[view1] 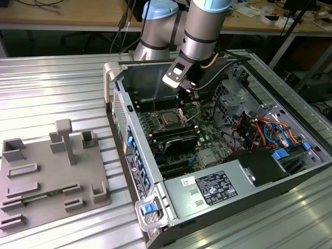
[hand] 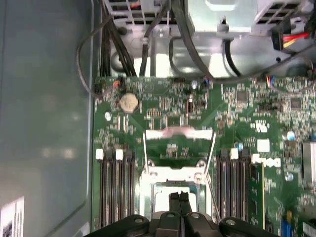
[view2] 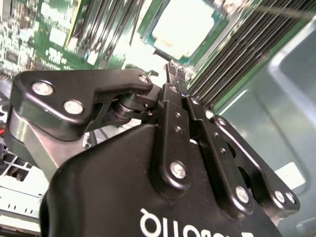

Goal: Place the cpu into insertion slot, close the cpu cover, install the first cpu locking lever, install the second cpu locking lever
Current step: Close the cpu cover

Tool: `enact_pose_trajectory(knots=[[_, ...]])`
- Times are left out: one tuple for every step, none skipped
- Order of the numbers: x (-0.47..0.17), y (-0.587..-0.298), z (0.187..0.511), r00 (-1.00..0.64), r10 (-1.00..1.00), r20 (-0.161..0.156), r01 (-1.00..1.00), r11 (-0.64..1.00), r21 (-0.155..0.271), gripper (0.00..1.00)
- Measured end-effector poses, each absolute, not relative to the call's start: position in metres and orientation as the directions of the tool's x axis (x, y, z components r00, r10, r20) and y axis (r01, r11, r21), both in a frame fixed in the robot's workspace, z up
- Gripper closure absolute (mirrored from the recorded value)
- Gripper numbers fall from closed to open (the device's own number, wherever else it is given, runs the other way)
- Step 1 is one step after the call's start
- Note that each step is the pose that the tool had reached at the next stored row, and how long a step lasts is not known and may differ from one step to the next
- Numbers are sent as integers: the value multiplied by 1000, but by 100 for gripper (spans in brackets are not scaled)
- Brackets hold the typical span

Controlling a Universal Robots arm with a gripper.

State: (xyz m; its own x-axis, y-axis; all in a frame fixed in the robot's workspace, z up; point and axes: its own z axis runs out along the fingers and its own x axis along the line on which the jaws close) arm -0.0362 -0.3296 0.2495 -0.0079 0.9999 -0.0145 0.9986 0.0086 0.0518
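Metal table (view1: 52, 88) w/ open PC case (view1: 136, 162) & grey fixture plate (view1: 45, 179).

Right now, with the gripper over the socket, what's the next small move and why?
Probably ease the shut gripper toward the cpu cover to tip it down: the cpu already sits in the insertion slot, the cover looks swung open, and the gripper hangs just over the socket.

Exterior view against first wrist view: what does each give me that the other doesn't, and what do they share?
Exterior view adds: the grey fixture tray at its left, beside the case, and the power supply. First wrist view adds: the coin battery and the cpu cover, which appears to stand open beyond the insertion slot. Shared: the gripper, fingers together, over that slot, with memory slots on either side.
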Motion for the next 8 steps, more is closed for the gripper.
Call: enact_pose_trajectory(knots=[[-32,-330,249,-8,1000,-15,999,9,52,89],[-29,-330,249,-8,1000,-15,999,9,52,89],[-25,-330,249,-8,1000,-14,999,9,52,89],[-23,-330,249,-8,1000,-14,999,9,52,89],[-22,-330,250,-8,1000,-15,999,9,52,89],[-21,-330,253,-8,1000,-15,999,8,52,89],[-21,-330,256,-8,1000,-14,999,9,52,89],[-21,-330,258,-8,1000,-15,999,9,52,89]])
